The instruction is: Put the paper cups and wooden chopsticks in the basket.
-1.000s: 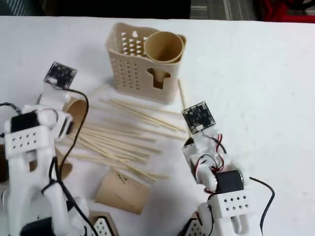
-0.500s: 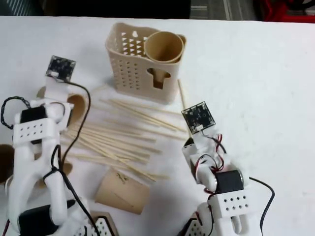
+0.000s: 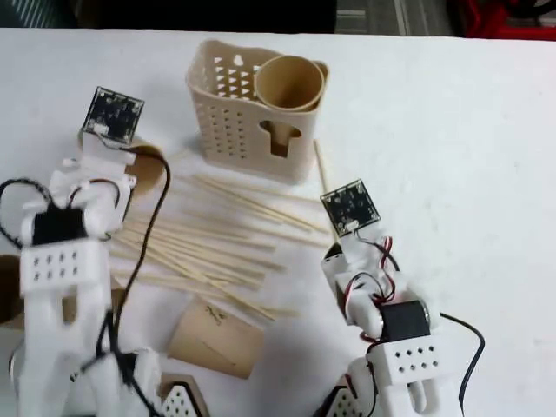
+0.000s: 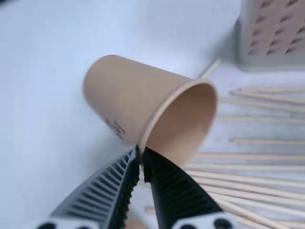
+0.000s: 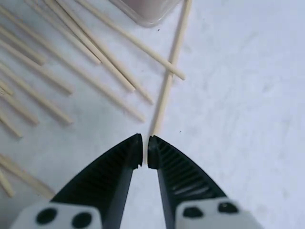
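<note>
- Rim grab going on: left gripper is clamping shut on the lip of a tipped-over paper cup near the desk's left edge, probably because the body's too wide.
- right gripper is sitting closed at a stray chopstick's end.
- basket is standing toward the far edge, already holding one cup.

Small dark print sits on the paper cup wall, too blurred to read; nothing else legible.
</note>
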Controlling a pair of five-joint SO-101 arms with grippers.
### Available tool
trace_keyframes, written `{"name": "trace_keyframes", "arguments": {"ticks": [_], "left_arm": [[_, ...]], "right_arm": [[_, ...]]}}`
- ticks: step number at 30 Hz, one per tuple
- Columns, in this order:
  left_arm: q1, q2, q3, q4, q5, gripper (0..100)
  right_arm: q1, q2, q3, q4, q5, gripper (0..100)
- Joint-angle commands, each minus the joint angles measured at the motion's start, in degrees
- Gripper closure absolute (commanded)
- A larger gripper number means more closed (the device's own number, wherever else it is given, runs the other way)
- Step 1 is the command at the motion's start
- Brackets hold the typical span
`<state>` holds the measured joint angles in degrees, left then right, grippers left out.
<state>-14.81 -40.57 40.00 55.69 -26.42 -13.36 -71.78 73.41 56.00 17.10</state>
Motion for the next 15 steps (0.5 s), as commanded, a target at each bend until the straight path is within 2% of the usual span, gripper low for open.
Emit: {"name": "trace_keyframes", "arguments": {"ticks": [1,5,9,15], "left_arm": [[3.1,-10.9,-1.9,1.2,0.9,98],[5.0,-17.5,-2.5,1.3,4.0,98],[6.7,-17.7,-9.9,6.2,8.0,98],[17.5,-12.6,-25.1,12.9,11.8,98]], "right_arm": [[1.7,-0.9,-0.3,-0.7,-0.6,95.7],[3.7,-0.9,-0.3,-0.7,-0.6,95.7],[3.7,-0.9,-0.3,-0.7,-0.6,95.7],[3.7,-0.9,-0.3,-0.7,-0.6,95.7]]}}
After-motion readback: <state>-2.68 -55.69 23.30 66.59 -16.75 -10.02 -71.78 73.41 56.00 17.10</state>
